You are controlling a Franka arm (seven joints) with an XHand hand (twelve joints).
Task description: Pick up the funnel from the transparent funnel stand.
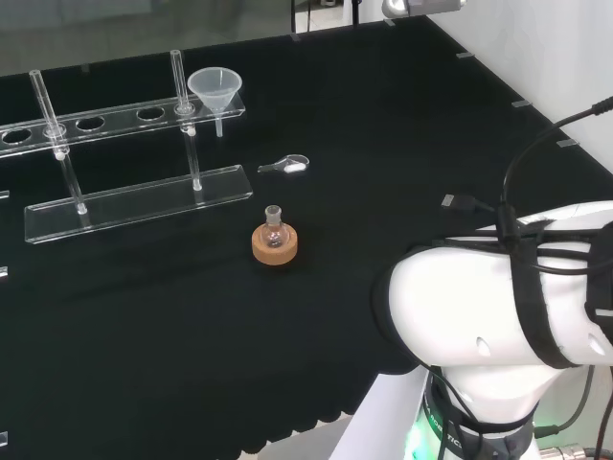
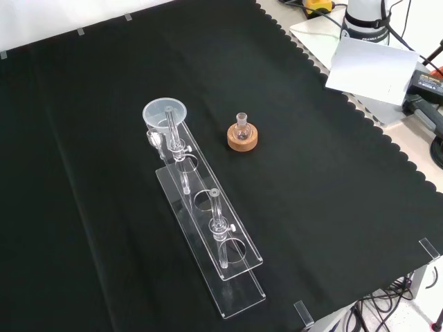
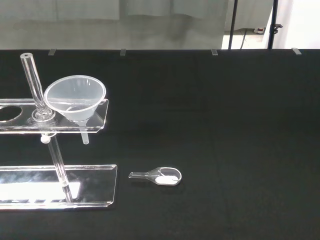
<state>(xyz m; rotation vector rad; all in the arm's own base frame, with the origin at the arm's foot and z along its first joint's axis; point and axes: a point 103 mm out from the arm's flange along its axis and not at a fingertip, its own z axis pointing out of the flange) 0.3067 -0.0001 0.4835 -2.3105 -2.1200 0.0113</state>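
from the head view i see the clear funnel (image 1: 212, 88) sitting upright in the end hole of the transparent funnel stand (image 1: 134, 199), at the stand's right end, its stem hanging through the top shelf. an upright rod (image 1: 178, 77) of the stand rises just beside the funnel on its left; nothing else crowds it. near the stand's base, toward the right, a small clear scoop (image 1: 290, 165) lies on the black cloth (image 1: 383, 144) with something white in its bowl. closer to me a small round-bottom flask (image 1: 275, 230) stands upright in a cork ring (image 1: 275, 245), apart from the stand; i cannot tell whether it holds anything. the arm's white link (image 1: 498, 307) sits at the right, well apart from all the ware. i can't tell the state of the hand. in the front view the funnel (image 2: 165, 113) is at the stand's far end and the flask (image 2: 241, 127) stands to its right. i can read no writing on any piece.
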